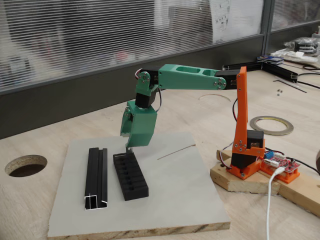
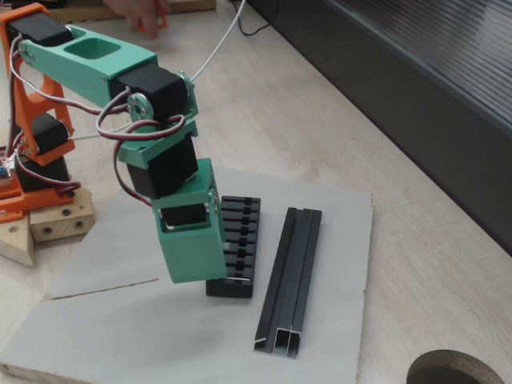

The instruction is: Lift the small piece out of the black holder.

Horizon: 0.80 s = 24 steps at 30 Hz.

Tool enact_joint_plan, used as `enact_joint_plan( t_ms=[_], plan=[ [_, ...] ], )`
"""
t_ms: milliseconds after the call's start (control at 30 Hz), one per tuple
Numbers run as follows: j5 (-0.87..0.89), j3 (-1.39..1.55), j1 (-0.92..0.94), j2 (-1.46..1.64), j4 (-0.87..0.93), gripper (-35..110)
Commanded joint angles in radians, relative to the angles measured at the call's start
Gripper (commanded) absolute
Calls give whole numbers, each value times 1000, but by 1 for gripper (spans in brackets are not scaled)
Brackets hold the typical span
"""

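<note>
Fingers are hidden by the green gripper point(image 1: 131, 148) body, so spread or pinched I cannot tell; the tip hangs at the holder's point(image 1: 130, 176) far end. Elsewhere, the gripper point(image 2: 210, 280) covers the holder's point(image 2: 238, 244) near slots, its long axis running away; the piece is too small to find.

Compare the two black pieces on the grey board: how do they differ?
The black holder is shorter and wider; the channel rail is longer and narrower. The holder has slots along its top; the rail has one long groove and silvery cut ends. Both are black and lie side by side.
</note>
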Motion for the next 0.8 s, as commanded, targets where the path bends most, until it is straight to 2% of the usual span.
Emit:
enact_joint_plan(
  t_ms=[0,500,767],
  plan=[
    [25,-12,5,-58,-8,41],
    [25,-21,14,-66,-8,41],
    [23,-20,14,32,-8,41]
  ],
)
